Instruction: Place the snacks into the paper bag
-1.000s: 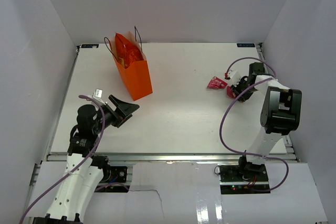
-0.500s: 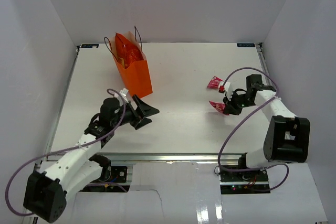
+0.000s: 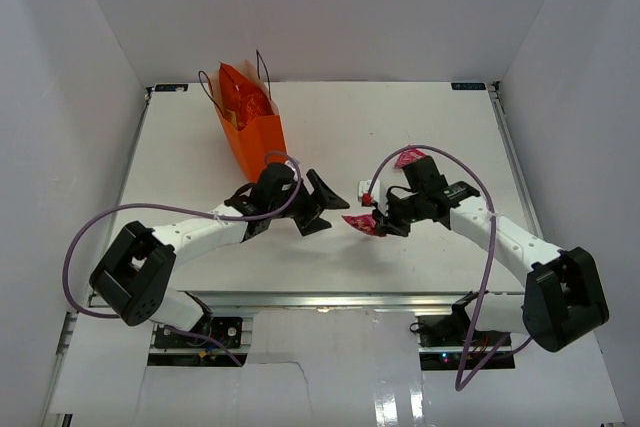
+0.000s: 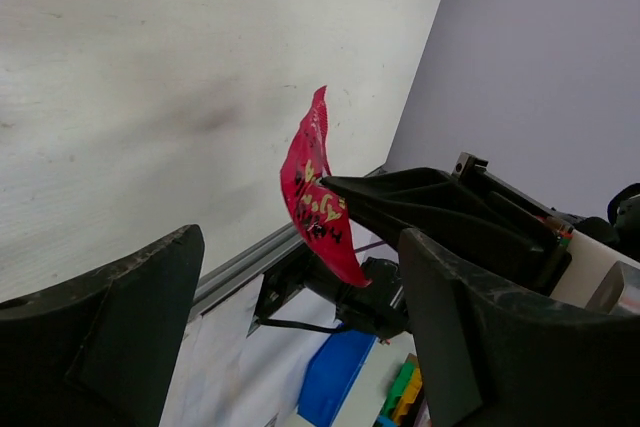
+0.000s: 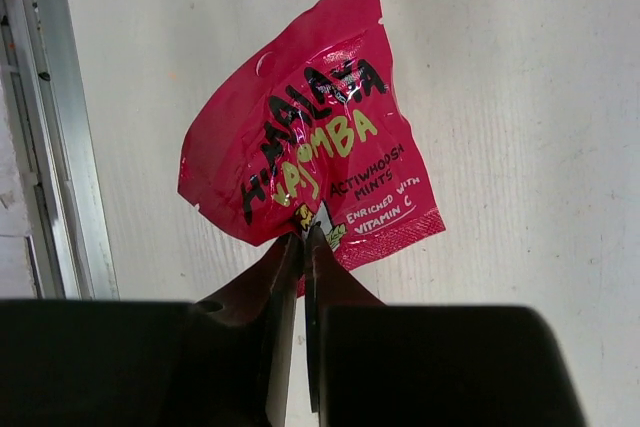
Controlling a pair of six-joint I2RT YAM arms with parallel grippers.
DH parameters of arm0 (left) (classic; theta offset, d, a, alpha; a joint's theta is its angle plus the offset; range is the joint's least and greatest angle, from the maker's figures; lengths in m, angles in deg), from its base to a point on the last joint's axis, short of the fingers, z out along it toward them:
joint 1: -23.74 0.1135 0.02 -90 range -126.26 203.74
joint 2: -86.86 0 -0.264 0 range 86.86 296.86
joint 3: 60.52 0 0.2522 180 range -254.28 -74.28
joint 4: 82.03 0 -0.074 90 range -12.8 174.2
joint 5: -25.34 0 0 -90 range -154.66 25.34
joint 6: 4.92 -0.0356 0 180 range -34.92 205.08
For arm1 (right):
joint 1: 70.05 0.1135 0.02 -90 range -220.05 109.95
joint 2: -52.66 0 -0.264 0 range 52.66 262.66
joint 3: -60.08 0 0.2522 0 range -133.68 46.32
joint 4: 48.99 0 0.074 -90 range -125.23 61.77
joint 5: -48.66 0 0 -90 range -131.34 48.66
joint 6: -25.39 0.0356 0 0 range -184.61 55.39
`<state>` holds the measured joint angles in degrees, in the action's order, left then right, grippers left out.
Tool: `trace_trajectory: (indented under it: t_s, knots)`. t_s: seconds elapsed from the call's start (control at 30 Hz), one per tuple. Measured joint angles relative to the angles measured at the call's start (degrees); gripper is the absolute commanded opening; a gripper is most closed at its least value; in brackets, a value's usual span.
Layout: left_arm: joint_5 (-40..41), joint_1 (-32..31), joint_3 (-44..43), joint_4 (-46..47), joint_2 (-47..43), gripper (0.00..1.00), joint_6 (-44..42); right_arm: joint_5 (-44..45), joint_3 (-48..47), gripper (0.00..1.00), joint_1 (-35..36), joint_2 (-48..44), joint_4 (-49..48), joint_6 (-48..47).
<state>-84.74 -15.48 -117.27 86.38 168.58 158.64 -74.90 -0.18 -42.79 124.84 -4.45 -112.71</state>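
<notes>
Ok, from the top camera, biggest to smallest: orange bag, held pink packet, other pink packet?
1. the orange paper bag, clearly largest.
2-3. the held pink packet and the pink packet on the table look alike; the second is partly hidden, so no ranking.

Two pink packets are in view: one pink packet [image 3: 356, 224] near the middle of the table [image 3: 420, 112], toward its near edge, and a second pink packet [image 3: 408, 157] right of centre. One orange paper bag [image 3: 258, 152] stands toward the far left corner. One chip bag [image 3: 247, 102] shows at its mouth. There are two grippers, the left gripper [image 3: 335, 207] and the right gripper [image 3: 378, 224].
</notes>
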Motion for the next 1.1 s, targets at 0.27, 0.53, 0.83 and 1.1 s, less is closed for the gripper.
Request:
trace_trajectory:
  t_s: [0.27,0.53,0.83,1.1]
  knots:
    - [0.50,-1.86,-1.25,0.94,3.37,0.64,3.15,6.51,-4.59,0.09,7.61,4.22,-5.20,5.40]
    - [2.29,-1.86,-1.22,0.61,3.82,0.13,4.81,10.36,-7.08,0.28,11.41,7.52,-8.55,9.42]
    - [7.61,-1.90,-8.37,-12.87,2.80,0.01,-3.69,5.86,-9.27,0.88,9.77,5.05,-3.34,7.89]
    - [23.80,-1.90,-25.38,-34.27,-6.71,0.00,-18.88,-3.30,-19.15,0.87,-10.95,0.31,0.72,4.94]
